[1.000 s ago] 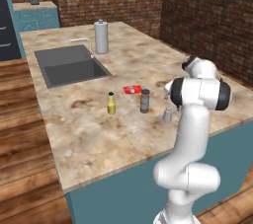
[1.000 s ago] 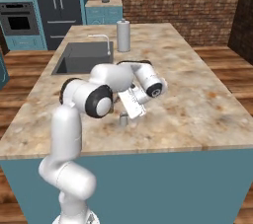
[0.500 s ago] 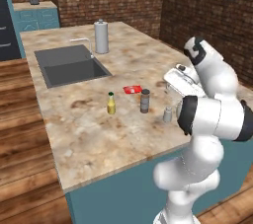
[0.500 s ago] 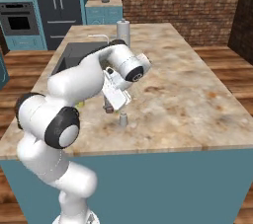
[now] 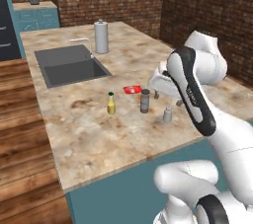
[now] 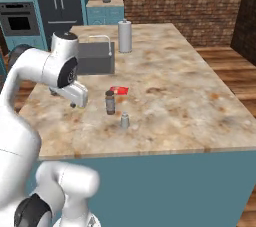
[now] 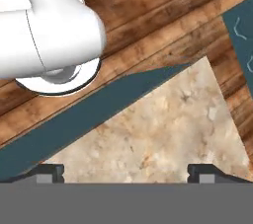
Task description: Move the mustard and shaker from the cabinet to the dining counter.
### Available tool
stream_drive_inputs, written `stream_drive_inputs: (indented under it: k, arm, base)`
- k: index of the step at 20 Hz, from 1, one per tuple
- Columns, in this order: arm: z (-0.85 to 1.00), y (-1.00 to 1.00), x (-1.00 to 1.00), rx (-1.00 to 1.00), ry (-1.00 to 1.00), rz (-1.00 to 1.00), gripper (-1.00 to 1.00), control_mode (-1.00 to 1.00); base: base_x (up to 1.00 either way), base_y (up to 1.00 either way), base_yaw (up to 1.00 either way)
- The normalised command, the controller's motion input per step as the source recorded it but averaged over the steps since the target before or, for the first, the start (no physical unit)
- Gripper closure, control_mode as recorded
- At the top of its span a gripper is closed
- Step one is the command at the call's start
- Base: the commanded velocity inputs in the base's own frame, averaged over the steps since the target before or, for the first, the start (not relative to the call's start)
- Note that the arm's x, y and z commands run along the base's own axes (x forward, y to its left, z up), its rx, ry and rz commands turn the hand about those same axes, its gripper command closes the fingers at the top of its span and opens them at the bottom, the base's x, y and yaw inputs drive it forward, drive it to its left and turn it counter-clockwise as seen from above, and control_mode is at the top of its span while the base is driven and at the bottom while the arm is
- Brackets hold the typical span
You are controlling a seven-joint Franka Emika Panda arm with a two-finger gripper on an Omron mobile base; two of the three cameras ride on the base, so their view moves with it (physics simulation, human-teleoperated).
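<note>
mustard (image 5: pixel 111 103): upright on the marbled table (image 5: pixel 89 129), between the dark inset sink (image 5: pixel 69 65) and the table's near edge, well apart from the fingers.
shaker (image 5: pixel 168 114): small and silvery, upright near the table's near edge, just beside the taller dark shaker (image 5: pixel 145 101); nothing touches it.
red packet (image 5: pixel 132 89): lies flat just behind the dark shaker.
steel cylinder (image 5: pixel 101 37): upright beside the faucet at the sink's far corner.
fingers (image 7: pixel 126 171): spread wide and empty in the hand view, two dark tips well apart, looking down on a corner of the table top, its teal side and the wooden floor (image 7: pixel 163 6).
arm: bent above the table's near side, hand lifted clear of all the items.
</note>
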Motion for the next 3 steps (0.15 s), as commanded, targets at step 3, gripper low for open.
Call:
stream_drive_inputs:
  k: [3]
  arm:
    - [0.43, 0.58, -0.92, -0.39, -0.55, 0.00, -1.00, -1.00]
  base:
    - [0.00, 0.00, 0.00]
